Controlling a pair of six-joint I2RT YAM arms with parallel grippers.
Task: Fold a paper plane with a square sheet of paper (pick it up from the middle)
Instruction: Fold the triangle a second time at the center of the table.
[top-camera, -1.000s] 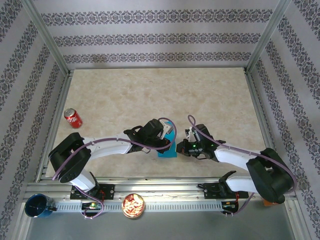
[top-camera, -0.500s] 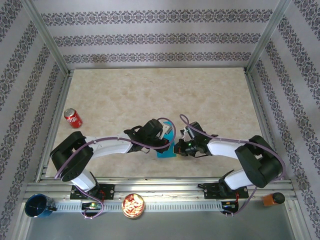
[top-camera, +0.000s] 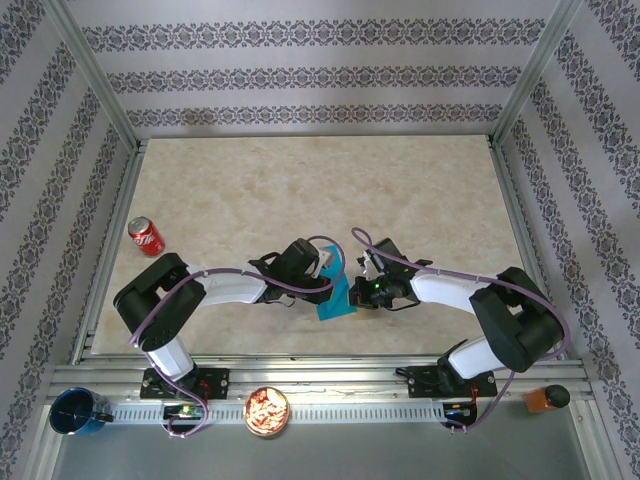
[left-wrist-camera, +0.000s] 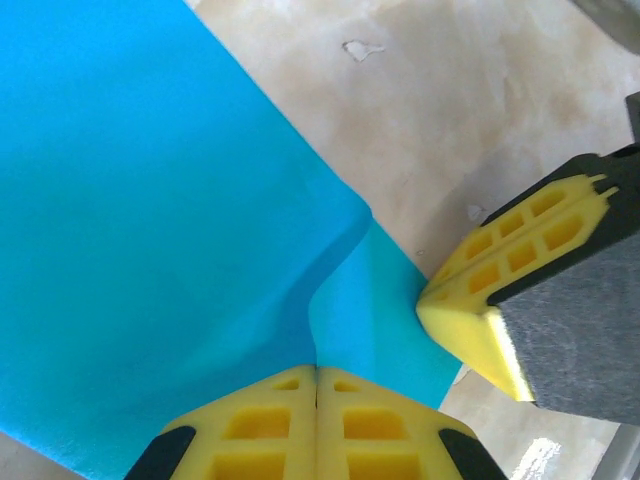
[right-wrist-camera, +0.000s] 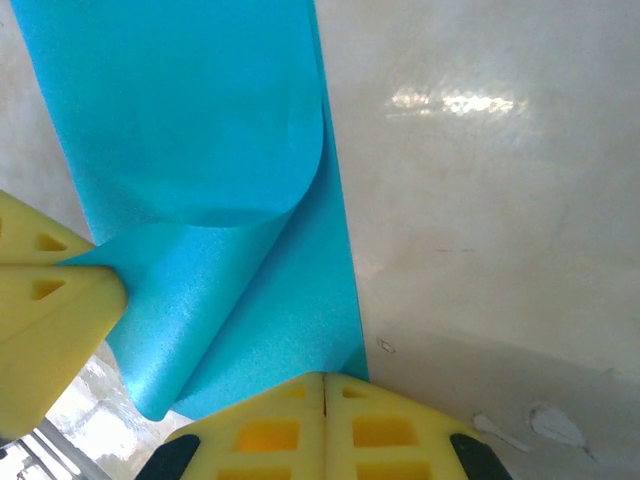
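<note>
The square sheet of paper (top-camera: 336, 298) is turquoise-blue and lies near the table's front, between the two grippers. One flap (right-wrist-camera: 200, 130) is curled up and over the flat layer. My left gripper (left-wrist-camera: 317, 372) is shut on a raised fold of the sheet (left-wrist-camera: 150, 200); its yellow fingers (right-wrist-camera: 50, 300) pinch that flap's point at the left of the right wrist view. My right gripper (right-wrist-camera: 325, 380) is shut, its tips down on the flat layer close to its right edge. From the top, the left gripper (top-camera: 325, 276) and the right gripper (top-camera: 360, 291) nearly touch.
A red soda can (top-camera: 146, 237) lies at the table's left side. On the front rail sit a dark blue cup (top-camera: 77, 411), a small bowl (top-camera: 267, 411) and an orange object (top-camera: 545, 398). Patterned walls and metal posts enclose the table (top-camera: 320, 190).
The right arm has swung left, its gripper staying at the paper beside the left gripper. The left arm's elbow has shifted right; its gripper stays on the paper.
</note>
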